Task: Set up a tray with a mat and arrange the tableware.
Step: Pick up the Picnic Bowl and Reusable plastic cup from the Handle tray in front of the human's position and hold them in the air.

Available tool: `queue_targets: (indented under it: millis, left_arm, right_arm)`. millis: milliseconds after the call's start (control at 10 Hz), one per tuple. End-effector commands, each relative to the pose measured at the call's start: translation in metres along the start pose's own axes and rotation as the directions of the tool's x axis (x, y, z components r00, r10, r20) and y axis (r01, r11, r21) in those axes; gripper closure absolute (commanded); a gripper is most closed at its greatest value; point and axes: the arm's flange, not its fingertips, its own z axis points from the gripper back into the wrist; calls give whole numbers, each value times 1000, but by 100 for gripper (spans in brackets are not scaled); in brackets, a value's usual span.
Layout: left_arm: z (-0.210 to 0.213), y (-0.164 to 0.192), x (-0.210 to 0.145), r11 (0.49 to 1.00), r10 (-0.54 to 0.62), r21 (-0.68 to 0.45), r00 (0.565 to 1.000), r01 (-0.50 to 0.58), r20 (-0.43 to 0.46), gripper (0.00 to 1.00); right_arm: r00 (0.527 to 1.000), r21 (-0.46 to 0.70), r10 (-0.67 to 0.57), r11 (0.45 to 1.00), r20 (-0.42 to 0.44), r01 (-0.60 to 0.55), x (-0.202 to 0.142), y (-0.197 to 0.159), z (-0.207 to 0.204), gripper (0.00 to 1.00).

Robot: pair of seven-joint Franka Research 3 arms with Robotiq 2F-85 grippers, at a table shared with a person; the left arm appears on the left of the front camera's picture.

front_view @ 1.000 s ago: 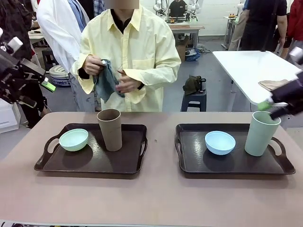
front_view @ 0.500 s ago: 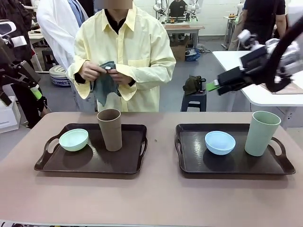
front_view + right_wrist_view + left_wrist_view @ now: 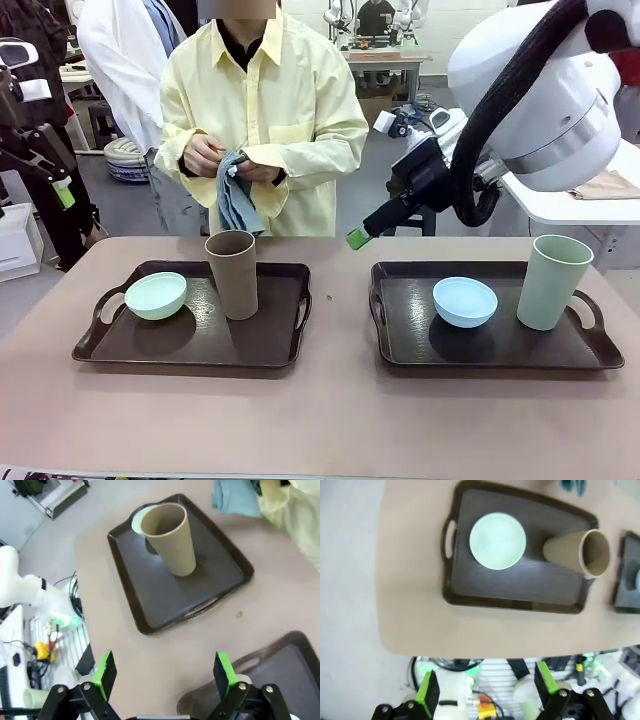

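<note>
You had both pincers released and holding nothing. The left pincer [image 3: 62, 190] hung off the left end of the worktop [image 3: 330, 420], half cut by the picture's edge in the front view, so only one green pad was plain there. Its own wrist camera showed the two fingers spread wide with nothing between them. The right pincer [image 3: 360, 236] hovered above the far part of the worktop, between the two trays. From the front it was seen side-on, so one finger hid the other, but its wrist camera showed the fingers wide apart. On the left tray [image 3: 190, 345] the mint bowl [image 3: 156, 295] sat at the left end and the brown cup [image 3: 232, 273] stood upright near it, with a gap between them. From the right wrist the cup hid all but a sliver of that bowl. On the right tray [image 3: 500, 350] the blue bowl [image 3: 465, 301] sat near the middle and the pale green cup [image 3: 553, 281] stood upright at the right end, by the handle. Your right wrist camera caught only a corner of that tray. Across the worktop the person's hands [image 3: 205, 155] held a blue-grey cloth [image 3: 237, 205] at chest height, bunched so its shape was hard to make out.
</note>
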Motion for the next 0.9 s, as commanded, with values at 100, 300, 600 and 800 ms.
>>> queue_targets:
  millis: [100,300,600,800]
  left_arm:
    - [-1,0,-3,999,-2,34,1000,2,6,0]
    - [-1,0,-3,999,-2,34,1000,2,6,0]
    - [-8,-26,26,993,-96,67,995,96,1,0]
    - [-21,-33,37,976,-203,76,979,203,-8,0]
  right_arm:
    - [1000,-9,11,1000,14,-10,4,5,2,0]
    - [1000,-9,11,1000,14,-10,4,5,2,0]
    - [990,20,132,991,50,-134,11,-5,-16,0]
    - [953,-2,281,959,116,-283,28,-19,-61,0]
